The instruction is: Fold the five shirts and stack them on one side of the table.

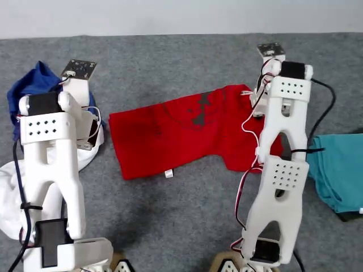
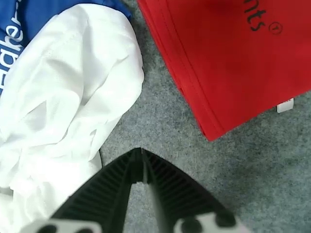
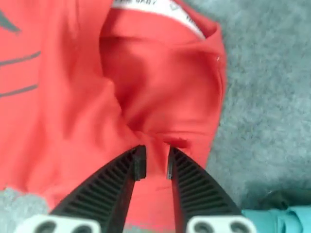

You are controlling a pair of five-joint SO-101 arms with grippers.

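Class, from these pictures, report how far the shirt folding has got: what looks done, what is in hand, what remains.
Done: the teal shirt lies folded at the edge of the table. In hand: the right gripper is part open just above the red shirt, which looks part-folded mid-table. Left: the white shirt and blue shirt lie crumpled beside the left gripper, which is shut and empty.

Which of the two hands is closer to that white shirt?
Left. The left hand is just beside the white shirt; the right hand is at the far end of the red shirt.
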